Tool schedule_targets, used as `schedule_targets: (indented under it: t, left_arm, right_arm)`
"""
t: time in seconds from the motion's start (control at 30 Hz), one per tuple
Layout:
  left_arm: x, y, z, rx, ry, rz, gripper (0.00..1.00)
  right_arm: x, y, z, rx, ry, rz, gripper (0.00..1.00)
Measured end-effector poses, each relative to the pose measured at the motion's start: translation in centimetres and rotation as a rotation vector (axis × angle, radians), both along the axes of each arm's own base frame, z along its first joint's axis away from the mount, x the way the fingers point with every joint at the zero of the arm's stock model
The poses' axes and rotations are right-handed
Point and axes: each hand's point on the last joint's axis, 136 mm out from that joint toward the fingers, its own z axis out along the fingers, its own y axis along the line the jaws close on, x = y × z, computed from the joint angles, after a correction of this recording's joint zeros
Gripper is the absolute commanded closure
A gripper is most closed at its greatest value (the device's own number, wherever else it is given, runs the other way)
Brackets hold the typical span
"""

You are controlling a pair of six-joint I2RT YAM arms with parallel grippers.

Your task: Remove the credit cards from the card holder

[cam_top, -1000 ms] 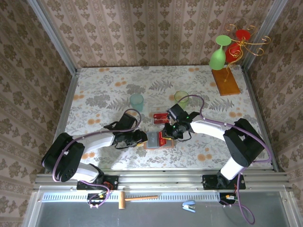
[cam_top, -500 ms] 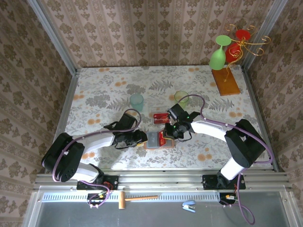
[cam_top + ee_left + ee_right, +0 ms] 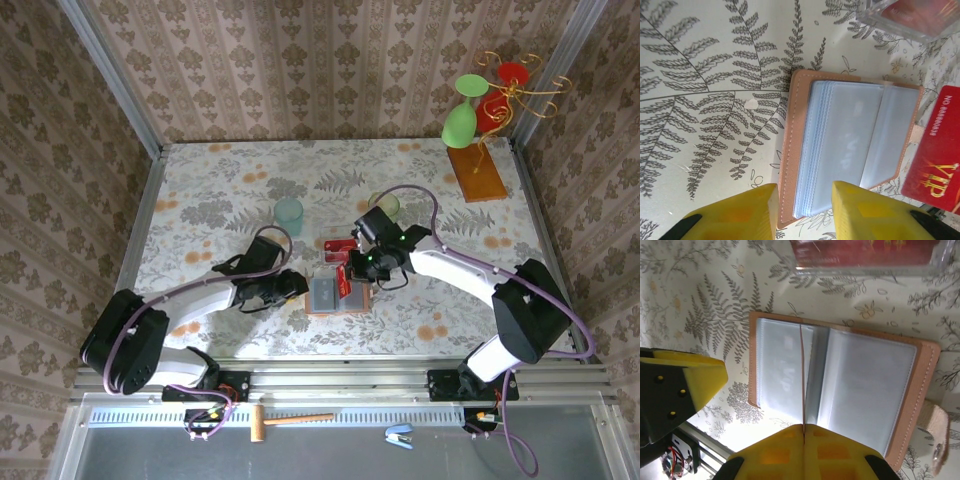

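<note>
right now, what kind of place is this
Probably a staged robot test booth: wallpapered walls between metal posts, a flowered table, and a left arm and right arm bolted to a rail.

The card holder (image 3: 325,296), of tan leather with pale grey-blue clear sleeves, is laid open and flat, its strap turned outward. One red card (image 3: 935,165) marked VIP is pinched on edge by the right gripper (image 3: 803,429) over the open sleeves. Further red cards (image 3: 865,250) are seen just behind the holder, inside a clear case (image 3: 875,17).
</note>
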Motion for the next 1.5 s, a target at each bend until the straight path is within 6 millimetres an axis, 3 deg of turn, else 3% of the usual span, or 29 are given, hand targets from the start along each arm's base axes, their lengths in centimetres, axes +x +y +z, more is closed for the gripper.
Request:
schedule_targets:
  t: [0.3, 0.57, 0.83, 1.2, 1.5]
  left_arm:
    - [0.8, 0.8, 1.1, -0.017, -0.028, 0.036, 0.66]
    - [0.6, 1.4, 1.4, -0.025, -0.041, 0.051, 0.66]
    - [0.4, 2.3, 1.9, -0.024, -0.062, 0.071, 0.65]
    - [0.3, 2.7, 2.3, -0.021, -0.077, 0.085, 0.65]
    - [0.4, 3.0, 2.2, -0.01, -0.074, 0.096, 0.65]
  right_arm:
    - [2.0, -0.3, 4.0, -0.141, -0.222, 0.344, 1.0]
    - [2.7, -1.7, 3.6, -0.34, -0.348, 0.78, 1.0]
    - [2.4, -2.5, 3.1, -0.414, -0.391, 1.099, 1.0]
    - [4.4, -1.5, 3.1, -0.428, -0.424, 1.264, 1.0]
    - [7.6, -0.8, 2.9, -0.454, -0.431, 1.309, 1.0]
